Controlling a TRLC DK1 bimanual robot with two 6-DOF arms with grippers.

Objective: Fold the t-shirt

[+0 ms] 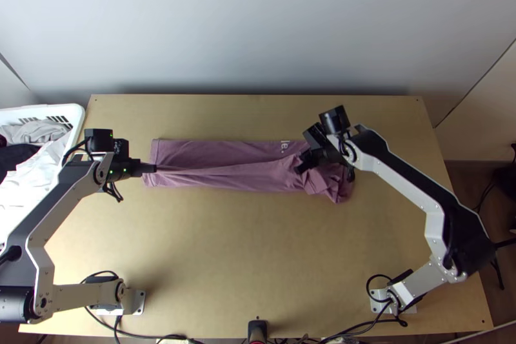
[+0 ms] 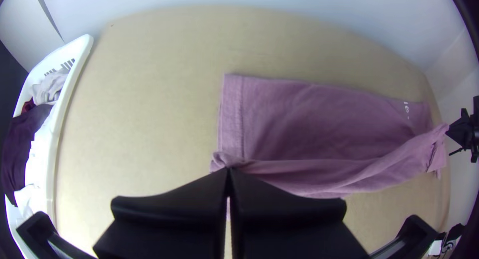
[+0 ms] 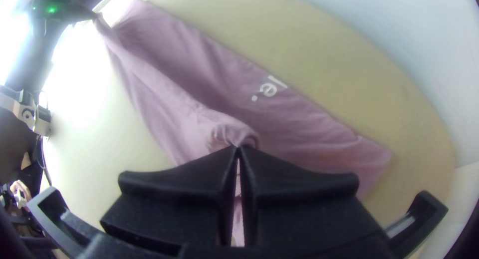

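"Off to the left of the left gripper (image 1: 155,168), what have you got?"

"A white basket (image 1: 32,109), with grey, white and dark garments (image 1: 35,131) heaped inside. It sits at the table's (image 1: 245,266) left end."

"And the left gripper itself?"

"Clenched on the t-shirt (image 1: 213,152), close to the shirt's left end. The wrist view has the two fingertips together, a small gather of cloth caught at the tips, and the stitched band (image 2: 230,104) running away just beyond them."

"How does the shirt lie from there?"

"Lengthwise, from the left gripper across to the right gripper (image 1: 298,168). It makes a long mauve strip on the wood. Beyond the line between the two grippers it's fairly flat; along that line a narrow ridge of cloth is drawn out between them, and the rest slopes down on the near side."

"Any print on it?"

"White lettering (image 1: 284,146), beyond the right gripper's tips and a touch to their left."

"What's the right gripper doing?"

"Grasping the shirt too. Its fingertips are pressed together, with a curled fold right at them."

"Anything on its far right?"

"More of the same shirt, rumpled up beside and partly under the gripper, and bulging towards the near side. Bare wood lies further right."
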